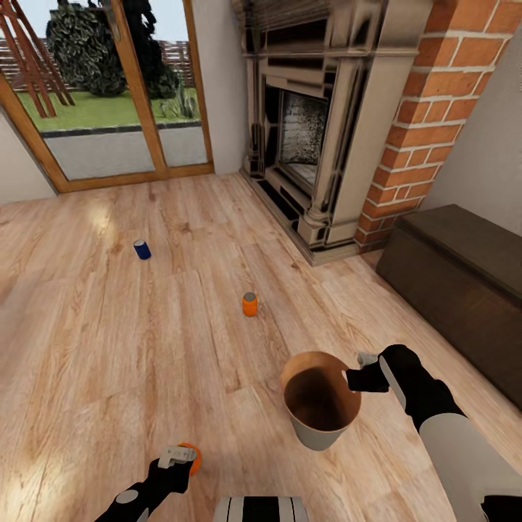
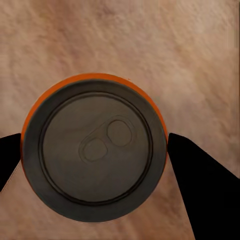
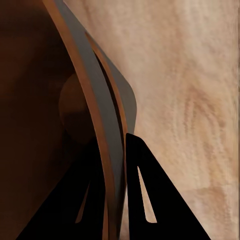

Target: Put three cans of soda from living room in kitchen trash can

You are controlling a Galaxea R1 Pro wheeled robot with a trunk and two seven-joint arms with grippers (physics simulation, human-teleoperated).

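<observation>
On the light wood floor stand a dark blue soda can (image 1: 142,249) at the far left and an orange soda can (image 1: 249,304) nearer the middle. My left gripper (image 1: 177,458) is shut on a second orange can (image 1: 194,457). The left wrist view looks down on that can's grey top (image 2: 94,147), with a finger (image 2: 200,180) pressed to each side. My right gripper (image 1: 355,378) is shut on the rim of the trash can (image 1: 319,429), which is brown inside and pale outside. Its thin wall (image 3: 95,100) runs between my right fingers (image 3: 150,200).
An ornate fireplace (image 1: 319,145) and a red brick chimney (image 1: 435,109) stand at the back right. A dark wooden chest (image 1: 464,290) lines the right wall. Wood-framed glass doors (image 1: 109,94) fill the back left. Open plank floor (image 1: 109,348) lies around the cans.
</observation>
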